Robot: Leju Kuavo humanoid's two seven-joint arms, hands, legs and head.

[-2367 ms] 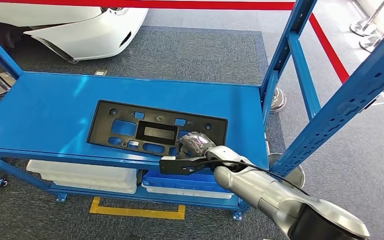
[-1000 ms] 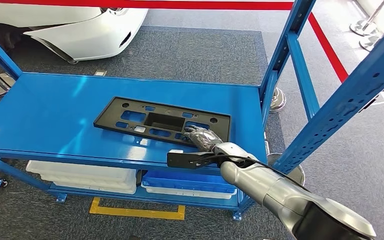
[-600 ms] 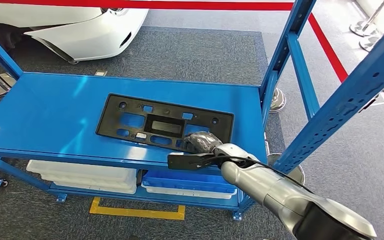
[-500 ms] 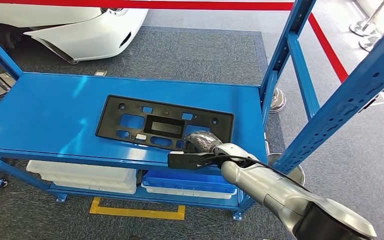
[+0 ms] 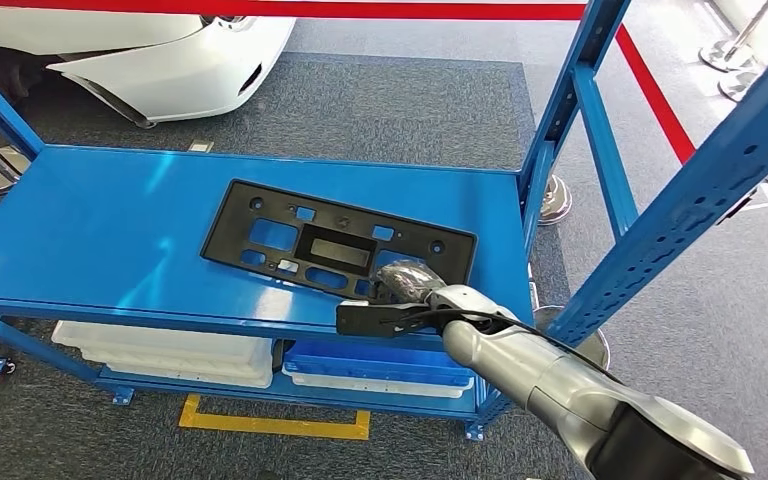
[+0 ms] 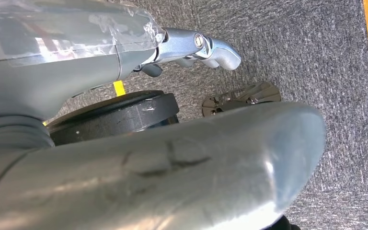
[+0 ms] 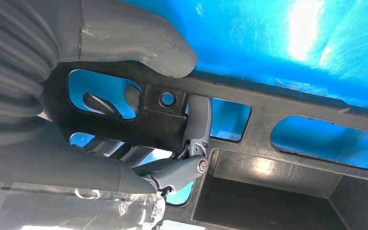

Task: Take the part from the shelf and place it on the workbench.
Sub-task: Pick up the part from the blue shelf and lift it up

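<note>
The part (image 5: pixel 300 235) is a flat black plastic plate with several cut-outs, lying across the blue shelf top (image 5: pixel 110 220). My right hand (image 5: pixel 410 280) grips its near right corner, close to the shelf's front edge. In the right wrist view the thumb (image 7: pixel 139 43) presses on the part's (image 7: pixel 278 124) upper face while fingers (image 7: pixel 199 115) reach through a cut-out from below. The far left end of the part looks slightly raised off the shelf. My left hand (image 6: pixel 196 45) hangs over the grey carpet and holds nothing.
Blue uprights (image 5: pixel 570 100) and a slanted blue post (image 5: pixel 700 190) stand to the right of my arm. White bins (image 5: pixel 170 350) and a blue bin (image 5: pixel 380 365) sit on the lower level. A white car bumper (image 5: pixel 160 60) and a red barrier (image 5: pixel 660 90) lie beyond.
The part has slid a little right and away in my right hand's grip, turning slightly. My right hand itself has barely moved.
</note>
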